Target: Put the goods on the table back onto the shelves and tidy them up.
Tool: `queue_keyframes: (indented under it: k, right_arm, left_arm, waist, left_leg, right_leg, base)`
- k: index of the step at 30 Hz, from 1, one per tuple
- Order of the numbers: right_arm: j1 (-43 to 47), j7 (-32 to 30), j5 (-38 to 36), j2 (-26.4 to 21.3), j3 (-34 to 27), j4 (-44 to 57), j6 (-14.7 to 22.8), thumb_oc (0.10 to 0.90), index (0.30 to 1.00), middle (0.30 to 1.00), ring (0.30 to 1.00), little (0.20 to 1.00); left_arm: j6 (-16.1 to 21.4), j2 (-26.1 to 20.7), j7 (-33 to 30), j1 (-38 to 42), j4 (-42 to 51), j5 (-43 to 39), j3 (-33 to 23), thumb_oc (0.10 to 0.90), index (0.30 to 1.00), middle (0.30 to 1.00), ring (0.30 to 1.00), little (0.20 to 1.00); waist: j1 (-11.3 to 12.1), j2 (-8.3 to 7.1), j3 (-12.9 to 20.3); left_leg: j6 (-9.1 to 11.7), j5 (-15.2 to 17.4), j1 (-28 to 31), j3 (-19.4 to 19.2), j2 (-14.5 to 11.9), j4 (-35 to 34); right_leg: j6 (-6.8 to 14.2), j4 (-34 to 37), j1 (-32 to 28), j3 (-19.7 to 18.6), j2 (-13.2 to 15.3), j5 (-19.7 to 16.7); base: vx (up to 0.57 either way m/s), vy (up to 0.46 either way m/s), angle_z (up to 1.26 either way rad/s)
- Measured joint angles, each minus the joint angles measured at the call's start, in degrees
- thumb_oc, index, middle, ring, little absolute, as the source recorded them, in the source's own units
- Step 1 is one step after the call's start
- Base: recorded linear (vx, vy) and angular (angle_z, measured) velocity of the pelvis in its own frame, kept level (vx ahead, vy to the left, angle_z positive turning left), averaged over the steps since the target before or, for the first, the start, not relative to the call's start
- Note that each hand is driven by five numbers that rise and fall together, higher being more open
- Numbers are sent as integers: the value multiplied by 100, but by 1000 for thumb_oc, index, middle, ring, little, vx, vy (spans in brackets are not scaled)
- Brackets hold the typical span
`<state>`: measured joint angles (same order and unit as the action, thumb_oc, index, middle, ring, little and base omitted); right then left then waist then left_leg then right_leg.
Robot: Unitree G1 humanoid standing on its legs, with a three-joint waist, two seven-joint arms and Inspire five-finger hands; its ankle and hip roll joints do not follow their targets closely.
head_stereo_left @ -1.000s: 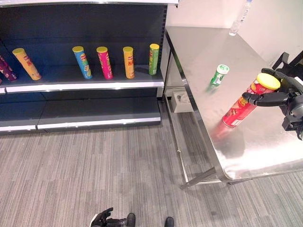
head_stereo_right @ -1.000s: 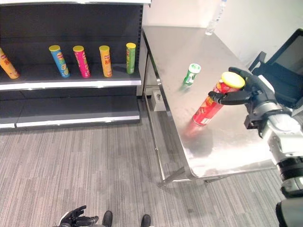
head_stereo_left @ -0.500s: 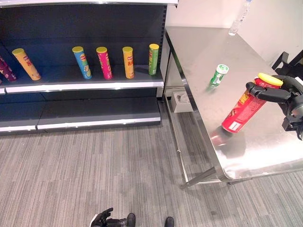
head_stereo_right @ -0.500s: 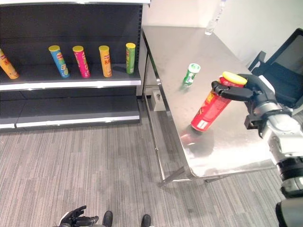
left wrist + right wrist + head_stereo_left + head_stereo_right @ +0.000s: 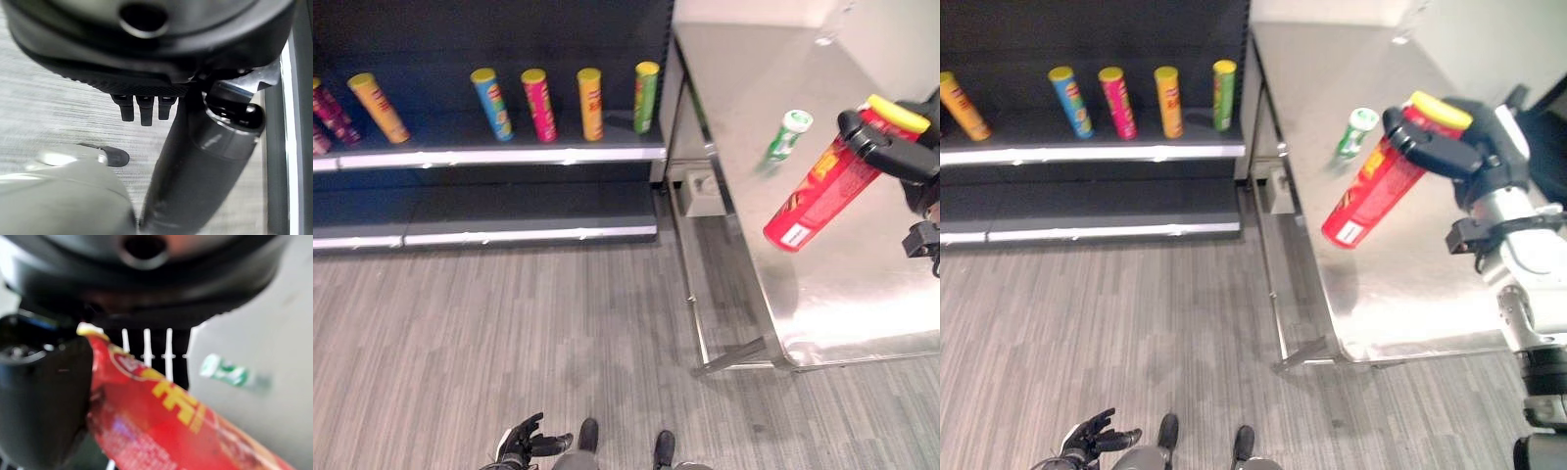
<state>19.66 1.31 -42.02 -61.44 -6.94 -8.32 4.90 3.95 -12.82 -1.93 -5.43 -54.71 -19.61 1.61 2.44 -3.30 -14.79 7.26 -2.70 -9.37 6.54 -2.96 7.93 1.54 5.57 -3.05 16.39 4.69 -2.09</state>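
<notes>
One red chip can [image 5: 822,189] with a yellow lid is up in the air above the shiny metal worktop [image 5: 862,284]. The right robot hand [image 5: 1454,157] has its fingers and thumb curled tight round the top part of the can. The can is tilted, with its bottom end pointing down toward the floor side of the worktop. A small green and white can [image 5: 787,136] stands on the worktop, a little way behind the red one. Four chip cans stand in a row on the dark shelf [image 5: 509,155]: blue [image 5: 492,103], pink [image 5: 539,104], orange [image 5: 591,103] and green [image 5: 646,96]. The left robot hand [image 5: 1089,439] hangs beside the robot's leg, its fingers loose and spread, holding nothing.
</notes>
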Motion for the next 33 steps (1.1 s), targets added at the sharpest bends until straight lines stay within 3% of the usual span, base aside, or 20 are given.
queue_keyframes:
  k: [2, 6, 9, 10, 11, 12, 14, 15, 16, 17, 19, 20, 21, 22, 24, 25, 26, 28, 31, 33]
  right_arm:
    - [-219, -14, 84, 245, -46, 341, 57, 400, 300, 300, 300, 300]
    - [-470, -173, 149, 572, -346, 529, 245, 400, 300, 300, 300, 300]
    - [-557, -342, 520, 872, -559, 700, 236, 400, 300, 300, 300, 300]
    - [-487, -362, 590, 939, -494, 771, 279, 400, 300, 300, 300, 300]
    - [-497, -411, 653, 1239, -337, 816, 337, 400, 300, 300, 300, 300]
    - [-507, -479, 778, 1369, -199, 990, 286, 400, 300, 300, 300, 300]
    - [-580, -384, 845, 1299, 47, 1184, 278, 400, 300, 300, 300, 300]
    - [-551, -390, 949, 1137, 152, 1169, 257, 400, 300, 300, 300, 300]
    - [-553, -392, 1013, 1113, 190, 1143, 251, 400, 300, 300, 300, 300]
    - [-514, -386, 1055, 1033, 267, 1172, 221, 400, 300, 300, 300, 300]
    - [-311, -388, 1087, 881, 294, 1218, 289, 400, 300, 300, 300, 300]
    - [-157, -400, 1129, 804, 312, 1210, 353, 400, 300, 300, 300, 300]
    - [-106, -402, 1196, 665, 294, 1211, 402, 400, 300, 300, 300, 300]
    - [-160, -400, 1252, 527, 285, 1174, 384, 400, 300, 300, 300, 300]
    - [-186, -416, 1399, 460, 256, 1118, 347, 400, 300, 300, 300, 300]
    - [-310, -493, 1436, 430, -46, 1089, 394, 400, 300, 300, 300, 300]
    - [-431, -500, 1453, 426, -94, 1047, 376, 400, 300, 300, 300, 300]
    - [-543, -470, 1590, 751, -281, 1114, 348, 400, 300, 300, 300, 300]
    - [-555, -537, 1782, 1049, -262, 1140, 335, 400, 300, 300, 300, 300]
    - [-696, -557, 1930, 1052, -304, 1136, 328, 400, 300, 300, 300, 300]
  left_arm:
    - [7, -60, -62, -7, 76, -108, -169, 800, 900, 900, 900, 900]
    - [2, -158, -125, 159, 61, -91, -43, 800, 900, 900, 900, 900]
    - [3, -126, -84, 265, 78, 7, 192, 800, 900, 900, 900, 900]
    - [0, -126, -90, 194, 94, 82, 218, 800, 900, 900, 900, 900]
    - [7, -359, -126, 291, 138, 170, 196, 800, 900, 900, 900, 900]
    - [-28, -635, -151, 382, 252, 176, 234, 800, 900, 900, 900, 900]
    - [3, -802, -121, 563, 375, 173, 12, 800, 900, 900, 900, 900]
    - [89, -762, -119, 592, 453, 177, -101, 800, 900, 900, 900, 900]
    - [141, -756, -107, 590, 492, 169, -270, 800, 900, 900, 900, 900]
    - [194, -805, -156, 561, 516, 166, -435, 800, 900, 900, 900, 900]
    - [176, -768, -168, 486, 483, 167, -441, 800, 900, 900, 900, 900]
    - [192, -717, -184, 488, 433, 165, -444, 800, 900, 900, 900, 900]
    - [133, -686, -217, 505, 372, 167, -407, 800, 900, 900, 900, 900]
    - [34, -555, -224, 450, 302, 170, -356, 800, 900, 900, 900, 900]
    - [-32, -248, -117, 125, 368, 168, -157, 800, 900, 900, 900, 900]
    - [-41, 55, -88, 52, 510, 154, -185, 800, 900, 900, 900, 900]
    - [-56, 53, -66, -95, 474, 56, -264, 800, 900, 900, 900, 900]
    - [-77, -62, -67, -174, 338, 48, -283, 800, 900, 900, 900, 900]
    - [-184, -219, -175, -158, 309, 45, -235, 800, 900, 900, 900, 900]
    - [-176, -273, -240, -82, 317, 49, -209, 800, 900, 900, 900, 900]
  waist:
    - [11, 12, -52]
    - [-84, 110, -45]
    - [45, 218, 29]
    - [30, 347, 86]
    - [-36, 45, 64]
    - [-69, -77, 38]
    - [7, -26, 57]
    - [77, 48, 45]
    - [86, 120, 40]
    - [215, 139, 51]
    - [295, 149, 56]
    - [252, 224, 22]
    - [90, 258, 5]
    - [-10, 213, 12]
    - [0, 165, -13]
    - [52, -173, -292]
    - [257, -86, -317]
    - [298, -93, -325]
    - [253, -29, -311]
    - [255, 27, -306]
  left_leg:
    - [161, -98, -69, 23, -888, -349]
    - [452, -274, -444, 165, -1564, -1177]
    - [439, -278, -449, -221, -1089, -886]
    - [258, -681, -397, -313, -957, -897]
    - [129, -670, -324, -569, -572, -902]
    - [-56, -560, -487, -710, -312, -629]
    - [-396, -333, -534, -955, -20, -461]
    - [-551, -307, -384, -880, 76, -589]
    - [-615, -408, -188, -800, 42, -860]
    - [-622, -567, 246, -831, -27, -1305]
    - [-727, -499, 307, -770, 40, -1296]
    - [-738, -513, 236, -684, -45, -1296]
    - [-704, -624, 136, -522, -39, -1297]
    - [-694, -622, 186, -353, 167, -1298]
    - [-516, -530, 140, -205, 346, -897]
    - [-1, -548, -753, -105, 781, 804]
    - [102, -223, -840, -166, 716, 1272]
    - [-265, 286, -811, -288, 322, 971]
    - [162, 13, -933, 76, -869, -907]
    - [302, -90, -1076, 112, -1099, -1030]
  right_leg:
    - [-9, -26, -38, 28, -23, 64]
    - [265, -29, 85, -289, 68, 111]
    - [730, -34, 82, -582, 655, -26]
    - [798, -53, 91, -672, 814, 14]
    - [711, -166, 192, -688, 1205, -34]
    - [596, -210, 328, -536, 1400, -441]
    - [469, -471, 334, -393, 1582, -724]
    - [677, -811, 435, -574, 1606, -529]
    - [1007, -1195, 515, -945, 1342, 19]
    - [955, -1601, 598, -1210, 587, 801]
    - [776, -1272, 728, -1263, 53, 1002]
    - [520, -1250, 922, -1507, -382, 1033]
    - [145, -844, 979, -1842, -800, 702]
    - [-153, -523, 696, -1775, -757, 323]
    - [-147, -446, 419, -1613, -607, 320]
    - [-288, -521, 364, -1276, -163, 350]
    - [-326, -419, 163, -1222, -222, 360]
    - [-264, -120, -140, -1223, -228, 450]
    - [-46, -45, -254, -1210, -238, 483]
    - [122, -44, -403, -1225, -56, 603]
  base:
    - [285, 493, 15]
    - [271, 572, 5]
    - [156, 687, -63]
    - [-35, 305, -65]
    - [-8, 474, -46]
    - [131, 481, -35]
    - [215, 573, -8]
    - [167, 346, 24]
    - [145, 294, 19]
    - [130, 273, 19]
    - [125, 193, 6]
    - [185, 161, 45]
    - [174, 152, 98]
    - [144, 257, 98]
    - [7, 153, 88]
    - [398, 348, 99]
    - [485, 426, 74]
    - [425, 418, 24]
    - [346, 452, 7]
    - [386, 558, -6]
